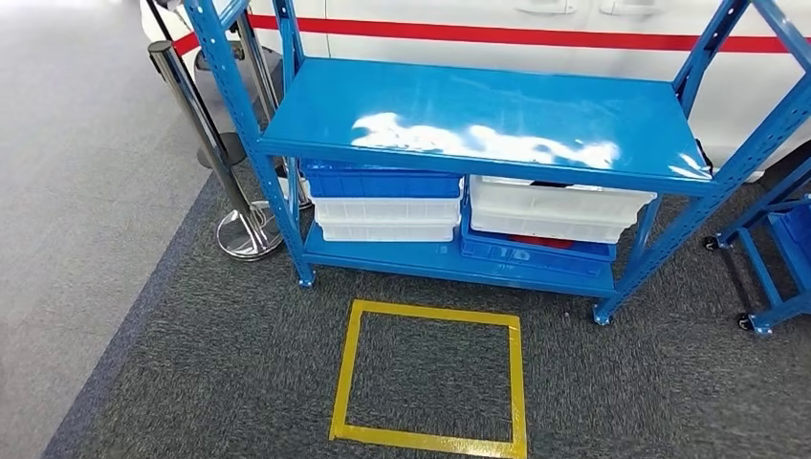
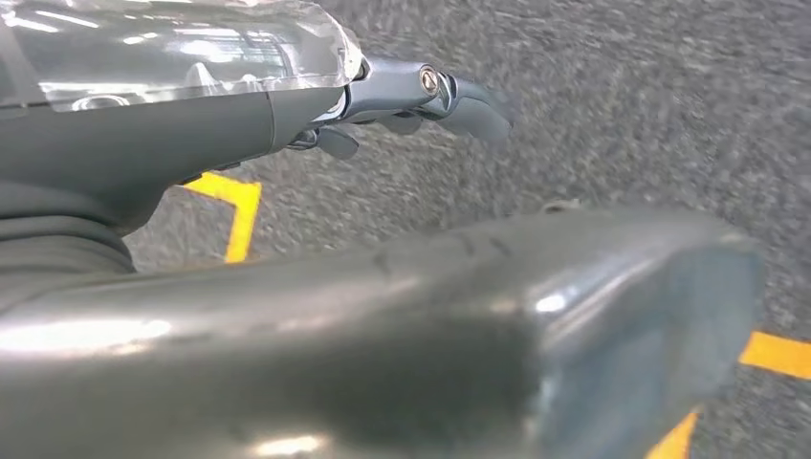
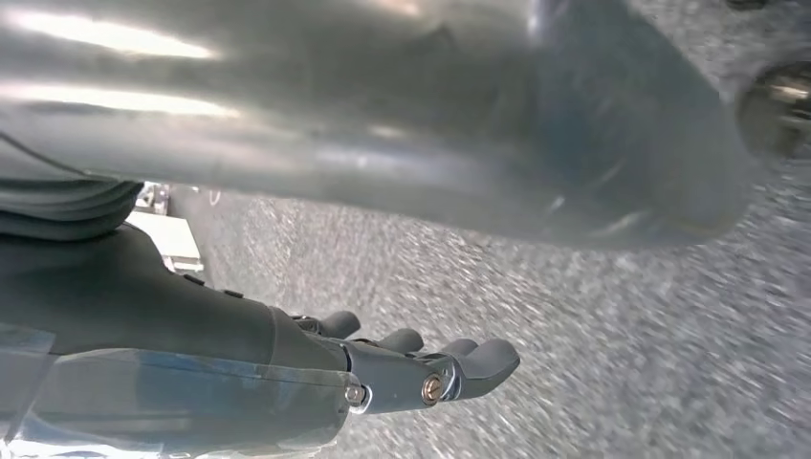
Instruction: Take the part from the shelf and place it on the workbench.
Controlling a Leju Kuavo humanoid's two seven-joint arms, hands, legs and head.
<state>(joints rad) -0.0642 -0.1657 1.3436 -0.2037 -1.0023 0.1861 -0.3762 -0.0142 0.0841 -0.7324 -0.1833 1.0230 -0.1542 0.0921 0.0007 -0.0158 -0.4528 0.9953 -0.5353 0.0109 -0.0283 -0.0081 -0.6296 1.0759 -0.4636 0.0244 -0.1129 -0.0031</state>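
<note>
Parts bins, blue (image 1: 381, 180) and white (image 1: 559, 206), are sitting on the blue shelf's (image 1: 478, 120) lower tier; which holds the part, I cannot tell. Both hands, left (image 2: 421, 105) and right (image 3: 421, 368), are hanging over grey carpet (image 1: 239, 363), fingers apart, grasping nothing. No writing is showing legibly.

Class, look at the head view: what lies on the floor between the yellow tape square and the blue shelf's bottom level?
Nothing but bare dark carpet lies between the yellow tape square and the blue shelf, as the head view shows.
</note>
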